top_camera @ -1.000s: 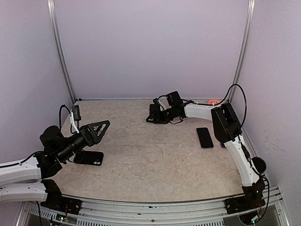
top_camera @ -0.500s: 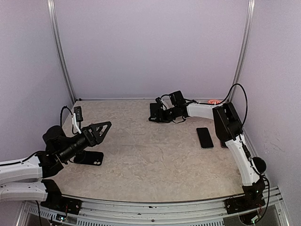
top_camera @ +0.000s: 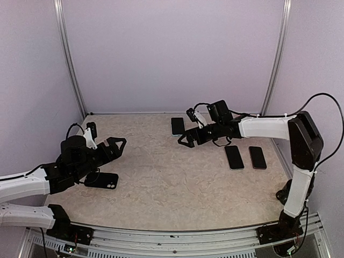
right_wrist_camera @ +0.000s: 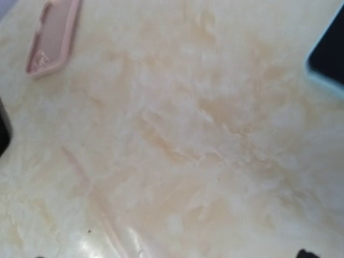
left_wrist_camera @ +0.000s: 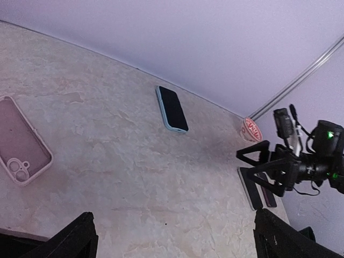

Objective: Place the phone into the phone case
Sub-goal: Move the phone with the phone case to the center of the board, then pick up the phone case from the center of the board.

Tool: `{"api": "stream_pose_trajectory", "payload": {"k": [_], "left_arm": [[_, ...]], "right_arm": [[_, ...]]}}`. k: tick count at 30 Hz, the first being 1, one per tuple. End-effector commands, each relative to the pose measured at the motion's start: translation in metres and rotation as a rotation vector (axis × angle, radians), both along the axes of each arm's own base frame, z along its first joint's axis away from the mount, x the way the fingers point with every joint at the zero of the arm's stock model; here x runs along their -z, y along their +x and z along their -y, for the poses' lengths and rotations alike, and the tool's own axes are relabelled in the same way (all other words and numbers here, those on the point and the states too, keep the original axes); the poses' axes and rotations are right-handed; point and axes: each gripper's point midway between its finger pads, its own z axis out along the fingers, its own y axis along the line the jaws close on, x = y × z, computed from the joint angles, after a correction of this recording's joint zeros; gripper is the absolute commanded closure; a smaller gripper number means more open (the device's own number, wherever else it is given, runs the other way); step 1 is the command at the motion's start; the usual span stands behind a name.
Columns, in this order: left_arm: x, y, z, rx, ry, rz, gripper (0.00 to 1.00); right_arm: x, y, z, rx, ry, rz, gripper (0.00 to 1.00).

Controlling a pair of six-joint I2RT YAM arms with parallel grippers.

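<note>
A phone in a light-blue case (top_camera: pixel 178 126) lies flat near the back wall, also seen in the left wrist view (left_wrist_camera: pixel 172 108) and at the right wrist view's edge (right_wrist_camera: pixel 329 51). My right gripper (top_camera: pixel 186 141) hovers open just in front of it, holding nothing. Two bare dark phones (top_camera: pixel 234 157) (top_camera: pixel 258 157) lie side by side on the right. An empty pink phone case (left_wrist_camera: pixel 19 141) (right_wrist_camera: pixel 54 33) lies at the left, hidden in the top view. My left gripper (top_camera: pixel 119 148) (left_wrist_camera: pixel 177 243) hangs open over the left side, empty.
A black case or face-down phone (top_camera: pixel 102 180) lies under my left arm. A small red-and-white disc (left_wrist_camera: pixel 250 129) sits in the back right corner. Metal frame posts (top_camera: pixel 275 59) and purple walls close in the marbled tabletop (top_camera: pixel 161 177).
My right gripper has opened and drawn back from the blue-cased phone, which now lies free at the back. The right elbow swung outward, uncovering the second dark phone. The left arm shifted slightly.
</note>
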Motion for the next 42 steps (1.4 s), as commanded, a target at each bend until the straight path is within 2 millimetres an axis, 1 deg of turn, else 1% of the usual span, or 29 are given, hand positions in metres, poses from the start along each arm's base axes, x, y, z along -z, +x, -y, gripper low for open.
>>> {"api": "stream_pose_trajectory", "payload": {"k": [1, 3, 5, 9, 10, 13, 16, 17, 18, 19, 21, 23, 24, 26, 27, 28, 29, 30, 31, 32, 33, 35, 37, 42], "left_arm": [[0.015, 0.009, -0.027, -0.153, 0.046, -0.081, 0.01], [0.019, 0.012, -0.037, -0.205, 0.035, -0.103, 0.01], [0.024, 0.015, -0.046, -0.24, 0.018, -0.131, 0.01], [0.036, 0.025, -0.064, -0.312, -0.006, -0.196, 0.01], [0.041, 0.029, -0.072, -0.345, -0.012, -0.219, 0.01], [0.061, 0.037, -0.092, -0.418, -0.001, -0.309, 0.01], [0.081, 0.046, -0.109, -0.472, -0.008, -0.393, 0.02], [0.084, 0.05, -0.114, -0.489, -0.02, -0.413, 0.02], [0.092, 0.053, -0.118, -0.5, -0.026, -0.444, 0.03], [0.094, 0.058, -0.121, -0.511, -0.037, -0.462, 0.04], [0.1, 0.067, -0.125, -0.529, -0.037, -0.504, 0.07], [0.113, 0.077, -0.126, -0.542, 0.005, -0.571, 0.08], [0.106, 0.088, -0.124, -0.546, 0.018, -0.577, 0.08], [0.126, 0.097, -0.125, -0.574, 0.097, -0.674, 0.09], [0.127, 0.104, -0.126, -0.586, 0.13, -0.703, 0.1], [0.143, 0.104, -0.13, -0.606, 0.192, -0.777, 0.12], [0.147, 0.109, -0.131, -0.62, 0.228, -0.81, 0.13], [0.157, 0.112, -0.131, -0.626, 0.266, -0.855, 0.15], [0.172, 0.113, -0.131, -0.632, 0.307, -0.907, 0.16], [0.176, 0.114, -0.132, -0.642, 0.33, -0.937, 0.18], [0.186, 0.114, -0.132, -0.648, 0.35, -0.967, 0.19], [0.196, 0.113, -0.13, -0.652, 0.358, -0.982, 0.19], [0.196, 0.111, -0.131, -0.668, 0.343, -0.972, 0.2], [0.186, 0.109, -0.134, -0.694, 0.316, -0.944, 0.22]], "right_arm": [[-0.033, -0.009, 0.025, 0.08, -0.019, 0.17, 0.01], [-0.044, -0.013, 0.039, 0.135, -0.025, 0.193, 0.0], [-0.046, -0.015, 0.052, 0.188, -0.034, 0.197, 0.01], [-0.043, -0.017, 0.073, 0.24, -0.057, 0.199, 0.01], [-0.04, -0.017, 0.078, 0.254, -0.071, 0.19, 0.01], [-0.036, -0.019, 0.087, 0.276, -0.075, 0.17, 0.01], [-0.038, -0.024, 0.091, 0.283, -0.062, 0.168, 0.01], [-0.04, -0.025, 0.092, 0.288, -0.059, 0.171, 0.01], [-0.042, -0.027, 0.093, 0.289, -0.057, 0.175, 0.01], [-0.043, -0.028, 0.094, 0.291, -0.057, 0.178, 0.01], [-0.045, -0.031, 0.097, 0.295, -0.054, 0.183, 0.01], [-0.05, -0.034, 0.1, 0.3, -0.048, 0.192, 0.01], [-0.049, -0.036, 0.101, 0.303, -0.049, 0.192, 0.01], [-0.051, -0.038, 0.104, 0.31, -0.045, 0.197, 0.01], [-0.052, -0.04, 0.105, 0.31, -0.043, 0.199, 0.01], [-0.052, -0.04, 0.106, 0.314, -0.042, 0.203, 0.01], [-0.053, -0.041, 0.107, 0.317, -0.04, 0.202, 0.01], [-0.052, -0.042, 0.108, 0.317, -0.039, 0.202, 0.01], [-0.052, -0.043, 0.108, 0.317, -0.037, 0.201, 0.01], [-0.052, -0.044, 0.108, 0.318, -0.038, 0.201, 0.01], [-0.051, -0.044, 0.109, 0.317, -0.038, 0.2, 0.01], [-0.052, -0.045, 0.109, 0.315, -0.036, 0.202, 0.01], [-0.051, -0.046, 0.109, 0.311, -0.034, 0.201, 0.01], [-0.047, -0.046, 0.108, 0.305, -0.034, 0.197, 0.01]]}}
